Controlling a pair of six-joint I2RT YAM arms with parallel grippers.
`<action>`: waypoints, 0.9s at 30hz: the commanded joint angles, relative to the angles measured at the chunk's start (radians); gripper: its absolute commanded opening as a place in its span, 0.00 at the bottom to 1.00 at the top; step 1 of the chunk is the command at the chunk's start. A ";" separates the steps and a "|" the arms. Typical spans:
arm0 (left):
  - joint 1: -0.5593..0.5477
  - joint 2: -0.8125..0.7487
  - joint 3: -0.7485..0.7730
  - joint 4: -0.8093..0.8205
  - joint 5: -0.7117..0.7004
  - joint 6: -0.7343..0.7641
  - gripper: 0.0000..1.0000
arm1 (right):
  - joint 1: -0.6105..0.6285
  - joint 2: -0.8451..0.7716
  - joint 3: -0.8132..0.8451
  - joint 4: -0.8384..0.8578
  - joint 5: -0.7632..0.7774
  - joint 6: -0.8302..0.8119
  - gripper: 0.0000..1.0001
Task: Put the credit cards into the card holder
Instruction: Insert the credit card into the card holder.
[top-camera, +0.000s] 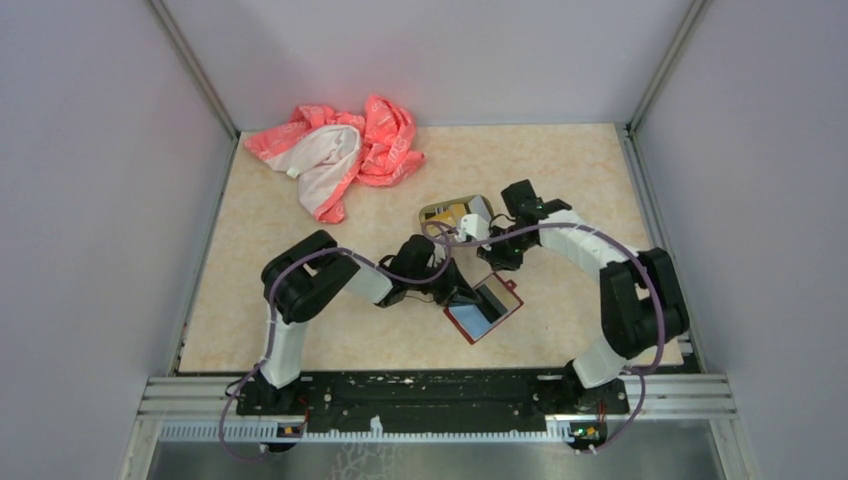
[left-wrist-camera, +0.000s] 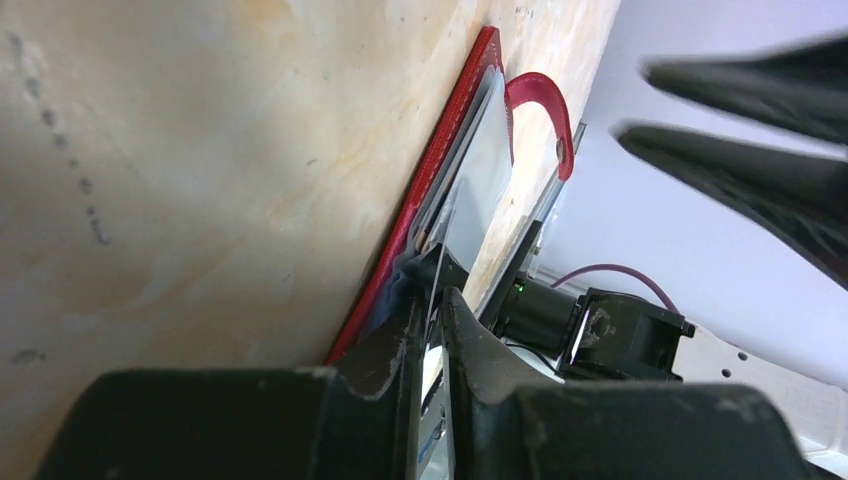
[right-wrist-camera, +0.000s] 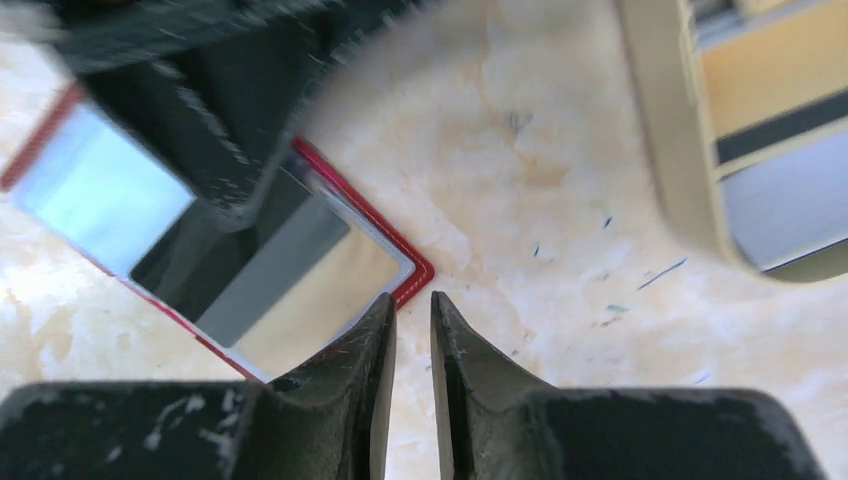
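Red leather card holder lies flat, left hand pinching its clear sleeve, right hand parted.

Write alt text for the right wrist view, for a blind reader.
The right gripper, fingers slightly apart and empty, hovers by a corner of the open red wallet on the table. The left arm covers part of the wallet; a tan tray of cards sits upper right.

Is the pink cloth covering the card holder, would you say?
No, the pink cloth lies far back, well apart from the card holder.
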 joint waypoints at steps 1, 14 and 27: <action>0.002 0.040 -0.044 -0.018 -0.027 0.004 0.19 | 0.002 -0.154 -0.031 -0.096 -0.302 -0.259 0.19; 0.008 0.048 -0.053 0.005 -0.021 0.005 0.22 | 0.243 -0.140 -0.138 -0.203 -0.352 -0.646 0.09; 0.013 0.063 -0.052 0.024 -0.011 0.001 0.22 | 0.363 -0.055 -0.155 -0.028 -0.054 -0.446 0.07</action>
